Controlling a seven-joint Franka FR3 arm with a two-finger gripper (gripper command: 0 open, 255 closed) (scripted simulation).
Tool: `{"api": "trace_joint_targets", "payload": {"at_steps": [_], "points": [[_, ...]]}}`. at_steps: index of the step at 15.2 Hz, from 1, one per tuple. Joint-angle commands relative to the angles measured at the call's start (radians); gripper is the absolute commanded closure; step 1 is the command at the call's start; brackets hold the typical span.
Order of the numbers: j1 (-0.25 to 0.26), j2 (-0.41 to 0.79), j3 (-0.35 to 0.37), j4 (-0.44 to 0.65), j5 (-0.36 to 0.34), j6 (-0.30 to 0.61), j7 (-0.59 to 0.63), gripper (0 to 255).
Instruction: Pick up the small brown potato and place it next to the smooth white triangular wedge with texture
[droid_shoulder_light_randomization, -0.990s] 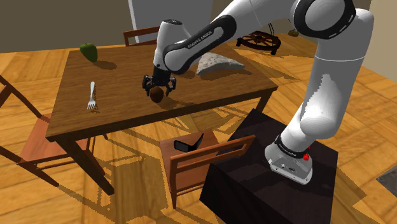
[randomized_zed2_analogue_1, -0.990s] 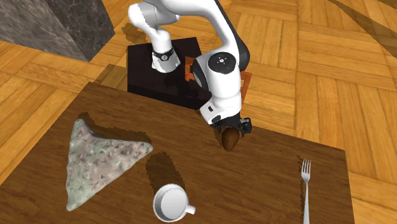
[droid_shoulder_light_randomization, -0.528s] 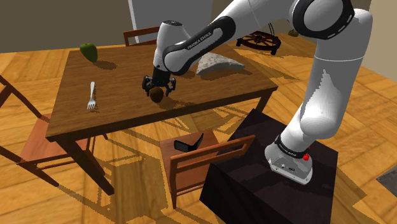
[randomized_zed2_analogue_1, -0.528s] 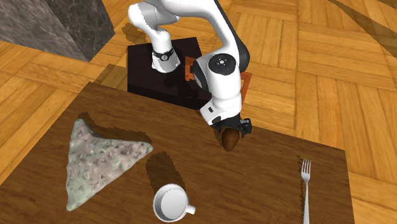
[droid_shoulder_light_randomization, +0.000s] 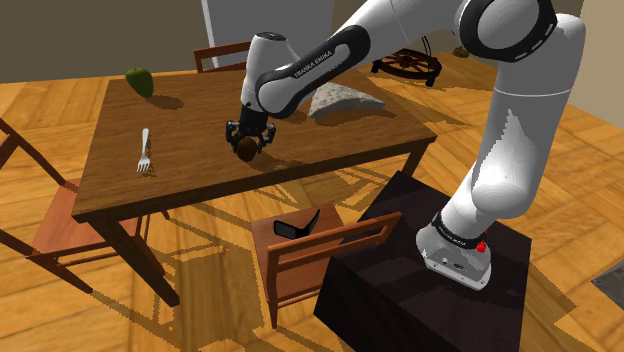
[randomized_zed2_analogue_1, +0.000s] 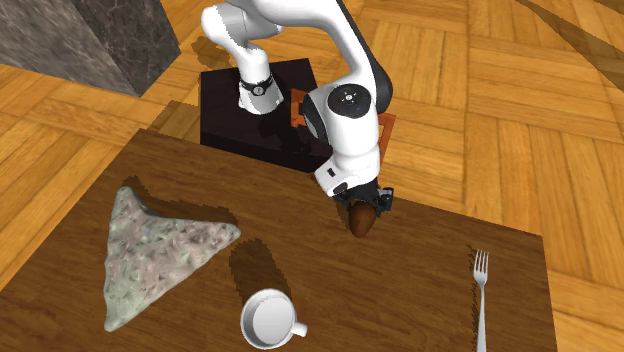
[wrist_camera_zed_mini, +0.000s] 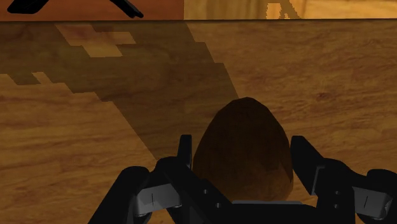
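So the potato (wrist_camera_zed_mini: 245, 146) sits right between the fingers (wrist_camera_zed_mini: 184, 156). In the wrist view both black fingers look pressed against its sides, one on each side, with no gap I can spot. I'd call that a grip on the potato.

It's egg-shaped, and its long axis runs crosswise to the line between the two fingers. That means they squeeze it the short way, which is how you'd want it.

In the shoulder view the gripper (droid_shoulder_light_randomization: 246, 143) points down at the table (droid_shoulder_light_randomization: 120, 190) with the potato at its tips. I honestly can't tell whether the potato touches the wood or hangs a hair above it.

The bit that matters for the next move is that the wedge (randomized_zed2_analogue_1: 160, 250) lies well apart from the fingers, off to the second exterior view's left, with bare wood in between. The wedge's nearest corner points roughly back at the fingers.

A white cup (randomized_zed2_analogue_1: 268, 320) sits near that corner, a bit off the straight line from fingers to wedge. My guess is the carry goes sideways toward that corner and stops just beside it, staying clear of the cup.

The fork (randomized_zed2_analogue_1: 481, 285) is on the far side of the fingers from the wedge, so it's no bother.

One worry is that the potato is round enough that it might roll once it's let go.
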Motion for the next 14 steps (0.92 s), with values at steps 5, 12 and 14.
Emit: {"api": "trace_joint_targets", "payload": {"at_steps": [5,12,14], "points": [[-0.002,-0.017,0.002,0.006,0.004,-0.022,0.0,255],[-0.009,-0.068,0.008,0.037,0.016,-0.103,0.0,255],[-0.01,-0.081,0.009,0.048,0.019,-0.127,0.0,255]]}}
